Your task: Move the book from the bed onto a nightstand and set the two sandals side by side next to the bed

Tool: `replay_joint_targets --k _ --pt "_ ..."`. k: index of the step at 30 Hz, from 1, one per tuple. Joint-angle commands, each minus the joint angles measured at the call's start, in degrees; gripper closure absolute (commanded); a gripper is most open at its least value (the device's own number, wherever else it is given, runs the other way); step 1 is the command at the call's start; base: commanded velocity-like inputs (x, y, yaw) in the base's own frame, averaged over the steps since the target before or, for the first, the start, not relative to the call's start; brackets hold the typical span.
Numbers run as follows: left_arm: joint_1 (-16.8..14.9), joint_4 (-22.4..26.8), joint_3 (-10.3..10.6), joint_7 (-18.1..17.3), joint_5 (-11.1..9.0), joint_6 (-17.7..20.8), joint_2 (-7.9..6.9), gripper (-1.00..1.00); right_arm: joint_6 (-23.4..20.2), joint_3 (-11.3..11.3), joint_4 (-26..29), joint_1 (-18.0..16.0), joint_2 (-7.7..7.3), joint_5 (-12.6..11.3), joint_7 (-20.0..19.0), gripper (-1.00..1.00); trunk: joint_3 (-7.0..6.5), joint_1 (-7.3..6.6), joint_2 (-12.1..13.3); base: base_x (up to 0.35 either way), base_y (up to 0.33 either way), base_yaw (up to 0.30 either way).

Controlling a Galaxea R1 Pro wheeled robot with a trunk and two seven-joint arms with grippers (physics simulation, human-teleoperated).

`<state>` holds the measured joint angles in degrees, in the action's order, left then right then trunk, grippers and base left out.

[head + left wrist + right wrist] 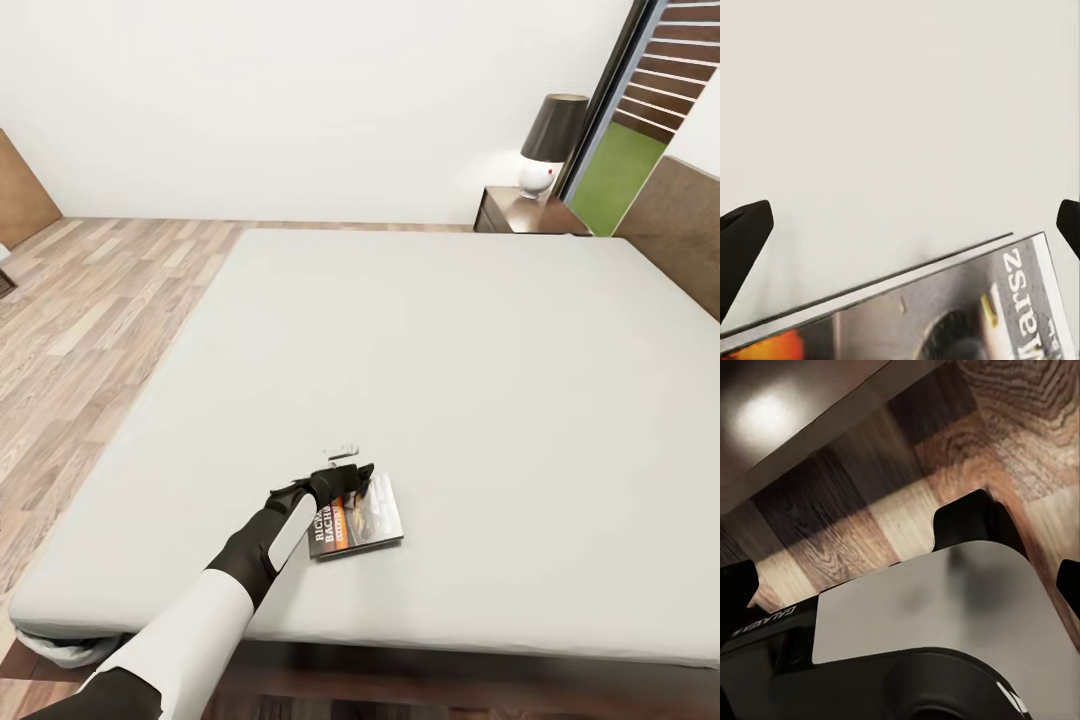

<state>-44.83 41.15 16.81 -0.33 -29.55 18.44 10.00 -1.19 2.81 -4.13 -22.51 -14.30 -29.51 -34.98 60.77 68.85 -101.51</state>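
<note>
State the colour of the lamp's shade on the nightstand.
Dark brown, nearly black; the lampshade shows best in the head view, above a white base.

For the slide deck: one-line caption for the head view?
Left gripper reaching over the Richard Bachman paperback near the grey mattress edge; lamp-topped nightstand beyond.

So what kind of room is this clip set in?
A bedroom, most likely: a large bed with a plain grey mattress, a dark nightstand carrying a lamp beside it, and wood-plank flooring.

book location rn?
In the head view the book lies flat on the bed near its front edge, with the left gripper right at it.
</note>
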Motion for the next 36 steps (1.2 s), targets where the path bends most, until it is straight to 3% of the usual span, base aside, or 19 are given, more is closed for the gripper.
replay_joint_targets --k 1,36 --pt "0.00 -0.56 -0.02 0.17 -0.33 0.45 0.00 -1.00 -0.13 0.27 -0.22 -0.08 -0.02 -0.20 -0.29 -1.00 0.04 -0.02 -0.02 -0.190 0.000 0.000" --pt "0.01 -0.55 0.07 0.16 -0.39 0.45 0.00 -1.00 -0.13 0.27 -0.24 -0.08 -0.02 -0.20 -0.28 -1.00 0.04 -0.02 -0.02 -0.076 0.000 0.000"
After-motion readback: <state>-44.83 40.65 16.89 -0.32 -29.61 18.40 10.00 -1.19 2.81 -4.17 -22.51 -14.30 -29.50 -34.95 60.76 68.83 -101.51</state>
